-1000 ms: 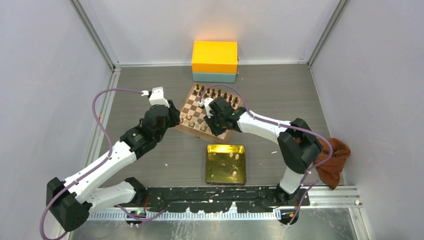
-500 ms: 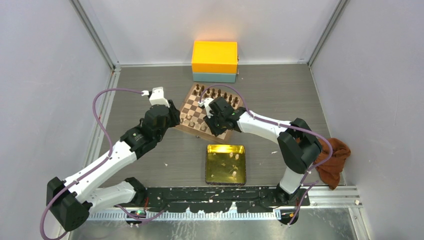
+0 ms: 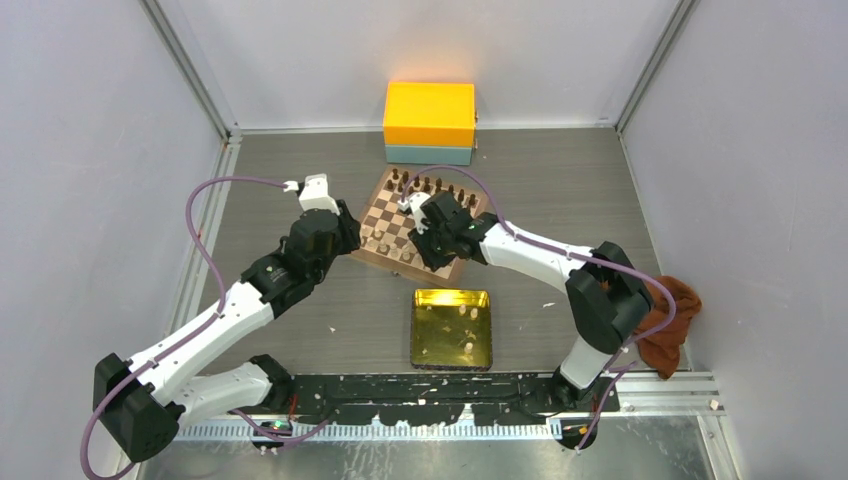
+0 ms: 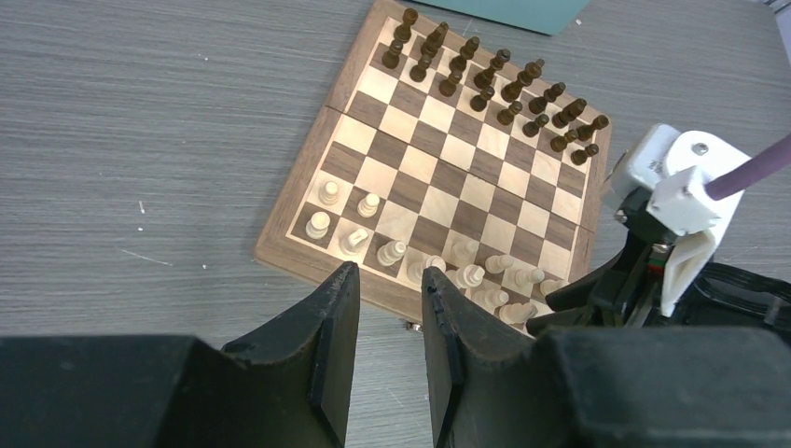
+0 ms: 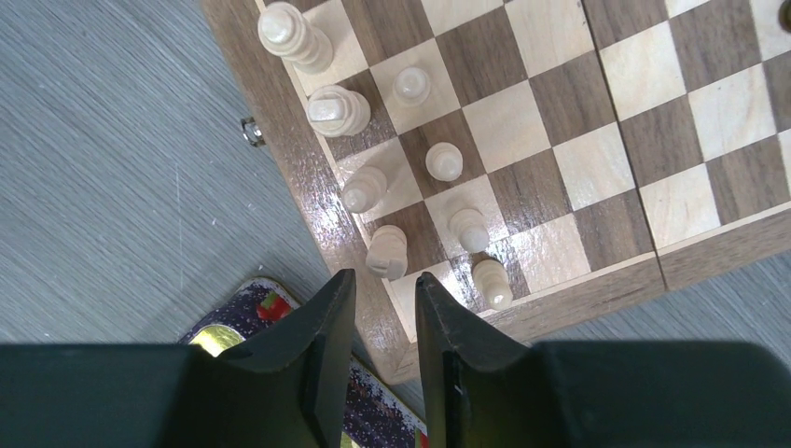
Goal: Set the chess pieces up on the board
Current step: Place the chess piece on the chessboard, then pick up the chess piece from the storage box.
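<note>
Hanging over the lower edge of the board (image 3: 385, 218) at frame centre, the right gripper (image 5: 384, 277) shows parted, empty jaws above the cream chess pieces (image 5: 387, 250), likely between placements. The left gripper (image 4: 389, 275) hovers narrowly open and empty, clear of that work. Spare pieces lie in the gold tray (image 3: 418, 296) below.

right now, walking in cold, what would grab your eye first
The bright orange box at the far edge of the table stands out first. Then the board mid-table, dark brown pieces lined along its far side, cream chess pieces along its near side, with the left gripper and right gripper poised at that near side. A shiny gold tin tray sits nearer the robot.
</note>
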### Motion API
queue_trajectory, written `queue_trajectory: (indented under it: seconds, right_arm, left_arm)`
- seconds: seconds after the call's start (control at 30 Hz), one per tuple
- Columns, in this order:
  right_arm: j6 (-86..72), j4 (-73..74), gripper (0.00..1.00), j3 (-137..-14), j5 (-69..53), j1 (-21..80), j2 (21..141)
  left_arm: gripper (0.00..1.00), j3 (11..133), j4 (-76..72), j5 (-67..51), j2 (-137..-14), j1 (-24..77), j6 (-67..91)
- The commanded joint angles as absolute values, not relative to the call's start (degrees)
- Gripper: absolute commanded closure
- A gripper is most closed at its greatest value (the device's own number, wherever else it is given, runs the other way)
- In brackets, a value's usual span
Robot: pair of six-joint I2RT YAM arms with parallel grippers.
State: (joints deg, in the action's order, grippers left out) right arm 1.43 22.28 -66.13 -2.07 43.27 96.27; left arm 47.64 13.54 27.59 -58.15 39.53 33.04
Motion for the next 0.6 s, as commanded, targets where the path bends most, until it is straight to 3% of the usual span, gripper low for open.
queue_trajectory:
  seconds: [0.0, 0.33, 0.57]
  right_arm:
    - [1.8, 21.8, 0.64, -68.9, -2.2, 43.1, 92.2]
    - [-1.7, 23.6, 0.63, -67.3, -0.2, 44.0, 84.6]
    - [-7.4, 29.9, 0.63, -64.8, 11.6, 50.5, 78.4]
  left_arm:
    - [0.68, 48.6, 11.0, 28.4, -57.9, 39.7, 34.0]
    - [0.68, 48.7, 11.5, 28.2, -58.4, 39.7, 34.3]
    - [0.68, 48.3, 11.8, 27.3, -58.9, 39.8, 34.9]
